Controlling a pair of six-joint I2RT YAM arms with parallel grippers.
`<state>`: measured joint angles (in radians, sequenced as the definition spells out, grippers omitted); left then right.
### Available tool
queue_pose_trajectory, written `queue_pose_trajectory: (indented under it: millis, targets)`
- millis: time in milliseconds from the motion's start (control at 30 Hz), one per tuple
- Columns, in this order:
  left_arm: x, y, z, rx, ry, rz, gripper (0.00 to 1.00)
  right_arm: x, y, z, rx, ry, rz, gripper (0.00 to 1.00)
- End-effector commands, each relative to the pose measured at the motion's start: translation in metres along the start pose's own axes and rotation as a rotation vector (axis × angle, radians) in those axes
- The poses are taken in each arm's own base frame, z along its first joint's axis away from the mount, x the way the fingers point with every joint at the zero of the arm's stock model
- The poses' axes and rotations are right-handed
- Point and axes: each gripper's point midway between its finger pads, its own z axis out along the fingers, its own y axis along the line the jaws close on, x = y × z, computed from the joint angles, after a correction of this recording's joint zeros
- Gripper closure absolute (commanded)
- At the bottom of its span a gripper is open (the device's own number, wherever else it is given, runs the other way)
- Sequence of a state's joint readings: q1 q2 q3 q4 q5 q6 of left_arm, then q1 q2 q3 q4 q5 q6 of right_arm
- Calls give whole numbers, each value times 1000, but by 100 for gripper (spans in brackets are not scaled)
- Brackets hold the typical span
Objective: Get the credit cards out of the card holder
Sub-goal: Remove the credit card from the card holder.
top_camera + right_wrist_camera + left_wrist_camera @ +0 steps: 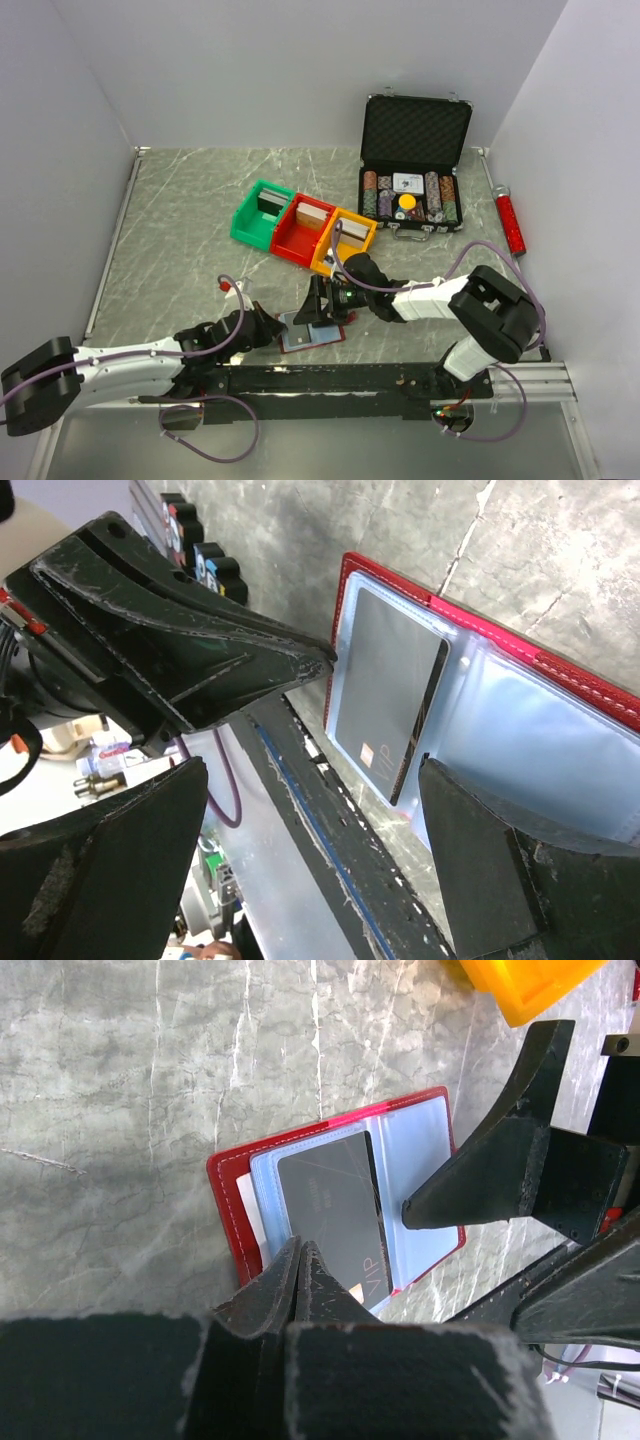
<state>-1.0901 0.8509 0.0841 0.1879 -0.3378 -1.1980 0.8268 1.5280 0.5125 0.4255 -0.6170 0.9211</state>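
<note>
The jaws of the left gripper point(300, 1252) are pressed together, their tips at the left edge of the card point(335, 1205); I cannot tell whether they pinch it. The jaws of the right gripper point(315, 768) stand wide apart over the wallet point(228, 1210) and hold nothing. The wallet lies open and flat on the table point(120, 1080), at the lower centre of the top view. The dark grey card, marked VIP, lies on the clear sleeves point(420, 1160), on the page nearer the left gripper.
</note>
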Motion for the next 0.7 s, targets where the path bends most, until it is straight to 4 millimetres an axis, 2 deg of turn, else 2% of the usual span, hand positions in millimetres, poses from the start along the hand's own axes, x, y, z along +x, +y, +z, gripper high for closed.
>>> queue_pose_trajectory:
  millis: [0,133,467,667]
  targets:
    - [3,3,2,-5,4,0,99,-10,10,4,-19,-19,-41,7]
    - [4,1,6,-10,11,11,99,-10,8,5,-14,-17,-38,7]
    - [12,14,10,-63,35,14,99,-7,2,7,3,-9,-27,6]
    - [14,18,11,-76,40,16,99,-8,-9,7,66,-16,-14,6]
